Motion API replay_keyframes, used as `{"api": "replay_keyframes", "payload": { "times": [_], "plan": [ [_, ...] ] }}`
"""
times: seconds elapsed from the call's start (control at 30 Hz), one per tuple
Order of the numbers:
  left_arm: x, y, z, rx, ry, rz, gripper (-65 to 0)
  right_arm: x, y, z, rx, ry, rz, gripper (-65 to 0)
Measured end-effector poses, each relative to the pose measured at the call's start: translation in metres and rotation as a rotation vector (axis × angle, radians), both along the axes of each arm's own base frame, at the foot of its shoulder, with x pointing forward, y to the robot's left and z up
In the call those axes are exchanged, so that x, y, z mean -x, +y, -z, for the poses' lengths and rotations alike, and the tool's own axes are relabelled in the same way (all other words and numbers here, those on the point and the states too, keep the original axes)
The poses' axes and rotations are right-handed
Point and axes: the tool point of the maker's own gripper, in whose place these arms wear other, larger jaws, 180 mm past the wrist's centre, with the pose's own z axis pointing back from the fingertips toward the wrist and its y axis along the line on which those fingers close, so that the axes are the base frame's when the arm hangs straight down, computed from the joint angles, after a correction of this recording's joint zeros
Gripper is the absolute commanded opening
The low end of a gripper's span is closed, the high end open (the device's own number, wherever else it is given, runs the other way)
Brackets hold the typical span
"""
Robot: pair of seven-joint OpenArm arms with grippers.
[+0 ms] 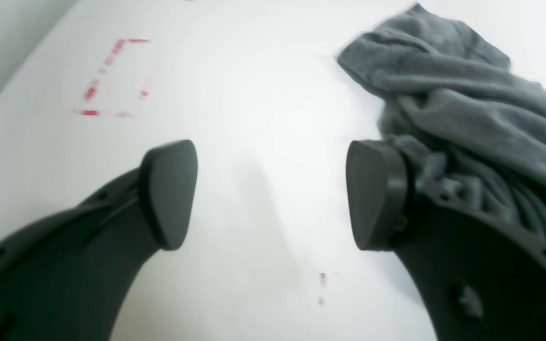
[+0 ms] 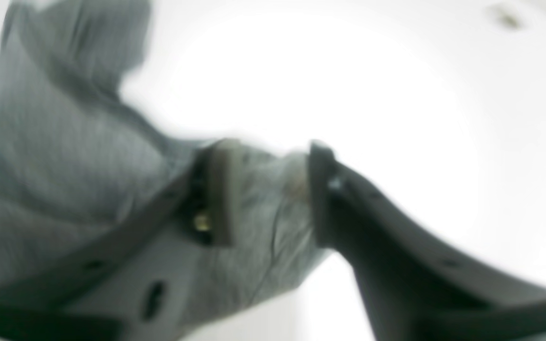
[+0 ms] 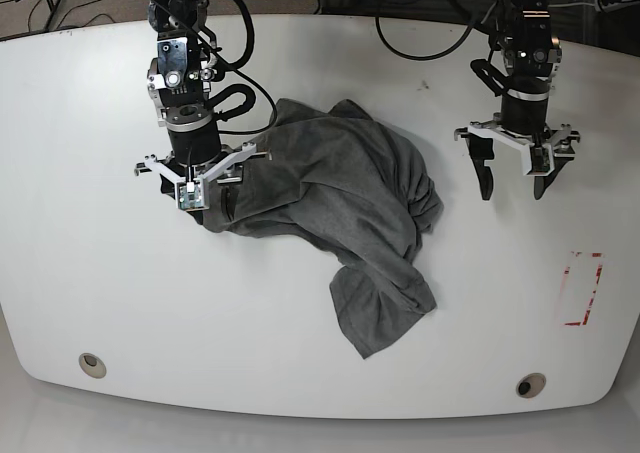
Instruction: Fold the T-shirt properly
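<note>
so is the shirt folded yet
Not folded: the shirt lies bunched in a wrinkled heap on the table, with no flat, squared edges.

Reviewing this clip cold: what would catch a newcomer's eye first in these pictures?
First the crumpled heather-grey jersey T-shirt, heaped mid-table on the white oval table, unfolded. Next the right gripper at the shirt's edge on the base view's left; its wrist view shows cloth between parted jaws. The left gripper hangs open and empty off the shirt's far side, with faded red rectangle markings on the tabletop beyond it.
</note>
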Motion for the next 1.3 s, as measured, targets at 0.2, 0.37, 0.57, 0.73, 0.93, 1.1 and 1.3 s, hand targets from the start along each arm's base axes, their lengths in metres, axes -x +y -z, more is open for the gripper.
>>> {"api": "replay_keyframes", "payload": {
  "times": [0.2,0.37,0.57,0.73,0.93,1.1,1.3],
  "plan": [
    [-0.003,0.002,-0.002,-0.004,0.001,-0.008,-18.3,-0.002,0.004,-0.020,-0.039,-0.013,0.021,-25.6],
    [-0.008,0.002,-0.008,-0.008,-0.021,-0.001,-17.7,-0.017,0.022,-0.036,-0.043,-0.023,-0.036,-26.1],
    [-0.011,0.007,-0.008,-0.023,-0.002,-0.001,-15.4,-0.029,0.060,-0.020,-0.027,0.059,-0.149,-26.8],
    [-0.014,0.008,-0.013,-0.031,-0.018,0.006,-14.3,-0.029,0.076,0.007,-0.017,0.127,-0.199,-26.4],
    [-0.030,0.008,-0.022,-0.031,-0.041,-0.003,-14.7,-0.018,0.087,0.040,0.010,0.200,-0.237,-26.0],
    [-0.049,-0.003,-0.028,-0.021,-0.067,0.062,-15.6,0.000,0.091,0.050,-0.059,0.214,-0.240,-26.3],
    [-0.068,-0.010,-0.028,-0.017,-0.047,0.103,-15.6,0.038,0.083,0.074,-0.115,0.318,-0.208,-26.6]
  ]
}}
